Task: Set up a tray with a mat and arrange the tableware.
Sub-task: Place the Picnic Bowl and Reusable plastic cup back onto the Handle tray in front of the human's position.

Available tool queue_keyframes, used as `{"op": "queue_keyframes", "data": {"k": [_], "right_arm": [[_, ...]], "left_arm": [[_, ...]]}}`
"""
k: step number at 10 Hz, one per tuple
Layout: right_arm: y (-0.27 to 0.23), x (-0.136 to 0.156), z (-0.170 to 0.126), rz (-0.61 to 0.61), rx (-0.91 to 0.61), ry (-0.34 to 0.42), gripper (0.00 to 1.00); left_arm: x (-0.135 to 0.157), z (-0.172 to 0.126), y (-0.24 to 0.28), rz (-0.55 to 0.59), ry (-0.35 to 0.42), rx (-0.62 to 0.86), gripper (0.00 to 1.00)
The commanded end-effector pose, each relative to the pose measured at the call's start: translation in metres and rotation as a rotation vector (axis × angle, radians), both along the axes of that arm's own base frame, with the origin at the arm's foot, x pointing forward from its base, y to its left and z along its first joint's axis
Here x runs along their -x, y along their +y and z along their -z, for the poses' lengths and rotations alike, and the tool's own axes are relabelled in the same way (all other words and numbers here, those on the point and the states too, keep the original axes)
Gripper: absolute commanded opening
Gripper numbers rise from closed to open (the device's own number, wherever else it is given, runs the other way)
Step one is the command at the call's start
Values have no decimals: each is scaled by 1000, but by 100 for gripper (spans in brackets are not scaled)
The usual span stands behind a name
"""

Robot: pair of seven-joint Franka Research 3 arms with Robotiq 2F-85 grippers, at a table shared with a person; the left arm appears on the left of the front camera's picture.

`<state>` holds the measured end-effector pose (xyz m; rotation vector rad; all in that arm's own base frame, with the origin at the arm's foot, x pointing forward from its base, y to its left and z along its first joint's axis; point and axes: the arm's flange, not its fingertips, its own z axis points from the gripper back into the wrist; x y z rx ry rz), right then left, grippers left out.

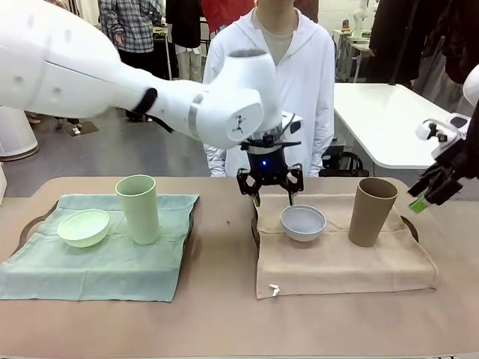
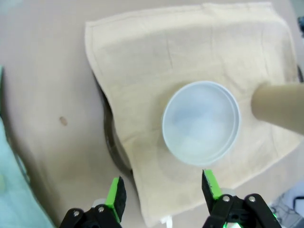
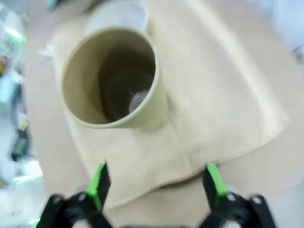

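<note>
The left gripper (image 1: pixel 271 196) hangs just above the far rim of the white bowl (image 1: pixel 303 222), jaws spread and holding nothing; in the left wrist view both green pads (image 2: pixel 115 194) stand apart and clear of the bowl (image 2: pixel 201 122). That bowl sits on the beige mat (image 1: pixel 340 262) over the right-hand tray (image 1: pixel 409 224), toward the mat's far-left part, with the tan-brown cup (image 1: pixel 370 212) upright just beside it toward the right edge. If the bowl needs a nudge, the sound way is to straddle one wall of it, one pad inside and one outside, then close slowly, since the thin mat could drag and wrinkle. Keep the wrist away from the tall cup, which looks easy to tip. The right gripper (image 1: pixel 430 191) is moving above the counter's right part, jaws wide and empty, looking down at the cup (image 3: pixel 114 80). On the green mat (image 1: pixel 97 254) toward the counter's left edge, the pale green bowl (image 1: pixel 83 227) and pale green cup (image 1: pixel 138 209) look settled.
</note>
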<state>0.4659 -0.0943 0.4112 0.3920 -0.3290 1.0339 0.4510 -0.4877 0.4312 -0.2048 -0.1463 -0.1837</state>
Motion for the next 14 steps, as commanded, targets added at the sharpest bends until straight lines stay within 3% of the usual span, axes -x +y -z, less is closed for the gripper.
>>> {"op": "queue_keyframes", "data": {"k": [1, 4, 7, 8, 9, 14], "right_arm": [[31, 14, -37, 143, 169, 160, 100], [69, 20, -81, 329, 352, 233, 100], [125, 22, -111, 492, 430, 150, 100], [135, 20, -123, 501, 403, 114, 100], [113, 22, -106, 440, 394, 174, 100], [113, 22, -106, 440, 394, 174, 100]], "left_arm": [[24, -25, 23, 43, -48, -47, 84], [35, -60, 40, 11, -75, -110, 84], [30, -80, 52, -57, -102, -155, 84], [26, -80, 56, -79, -98, -156, 84], [25, -79, 50, -14, -88, -124, 84], [25, -79, 50, -14, -88, -124, 84]]}}
